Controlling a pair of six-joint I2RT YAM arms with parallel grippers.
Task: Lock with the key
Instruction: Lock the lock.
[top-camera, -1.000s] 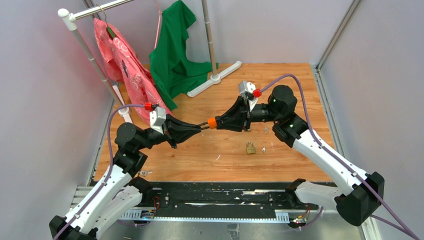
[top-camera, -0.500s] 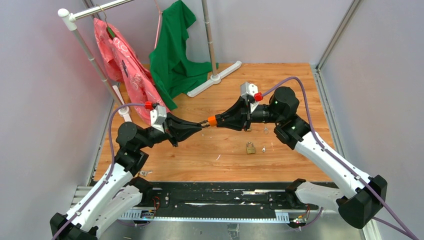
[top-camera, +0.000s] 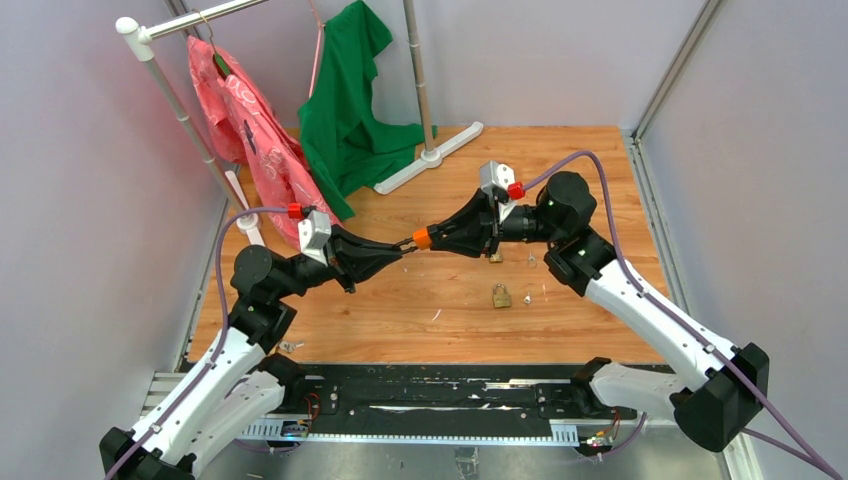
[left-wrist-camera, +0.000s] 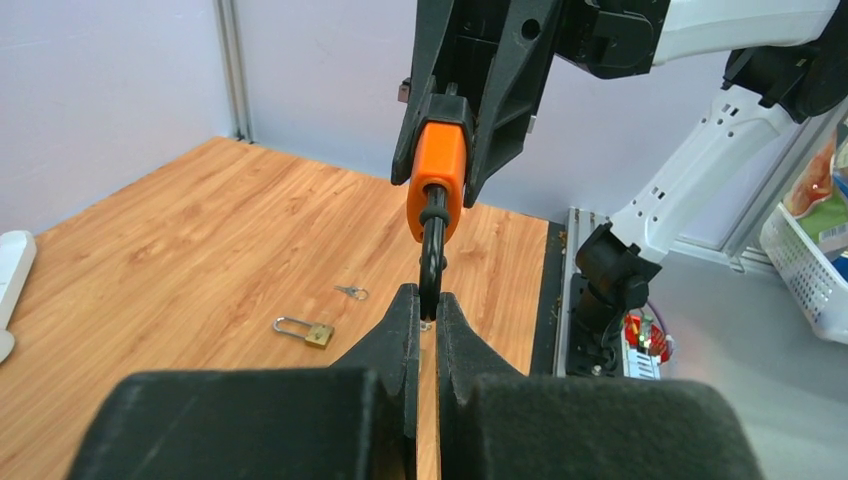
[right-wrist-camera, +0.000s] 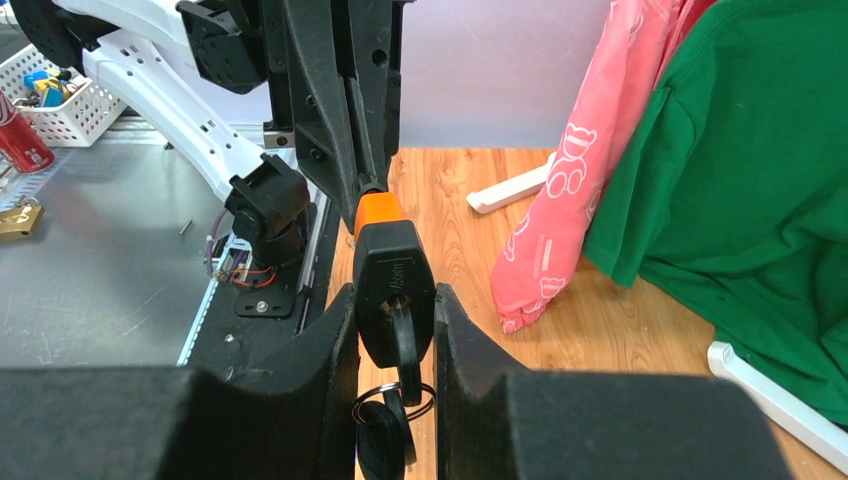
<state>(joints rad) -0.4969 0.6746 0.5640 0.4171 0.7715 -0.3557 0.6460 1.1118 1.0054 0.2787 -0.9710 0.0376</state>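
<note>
Held in mid-air between the two arms: an orange-and-black padlock (top-camera: 424, 240), its black shackle (left-wrist-camera: 432, 262) toward the left gripper (top-camera: 402, 250) and its body toward the right gripper (top-camera: 432, 239).

From the left wrist, nearest first: two black fingers (left-wrist-camera: 398, 335) closed to a thin slit, pinching the lower end of the shackle. Just beyond the tips, the shackle rising into the orange body, and past that the right gripper wrapped round the body.

From the right wrist: fingers (right-wrist-camera: 335, 345) narrow, pressed on the flanks of the black rear part of the lock. Between them, at the near end, a key (right-wrist-camera: 404, 345) seated in the keyhole, with a ring and a second key (right-wrist-camera: 385, 435) dangling below the fingers. Beyond the tips, the orange front, then the left gripper end-on.

Likely rigid, metal under a plastic shell, moderately heavy for its size, the smooth shell apt to slip or twist under torque. Best gripped flat across the body's broad faces, as now, leaving the key end free. Thin, round shackle: a poor place to resist turning, good only for pushing home. Key small, flat, easy to lose from the pads; bow the place to pinch. Whether the shackle is already fully seated is hard to tell from these views.

Farther off, lying on the table (top-camera: 600, 180) below and to the near side of the right fingers, well apart: a small brass padlock (top-camera: 501, 296) and a loose key (left-wrist-camera: 352, 292).
</note>
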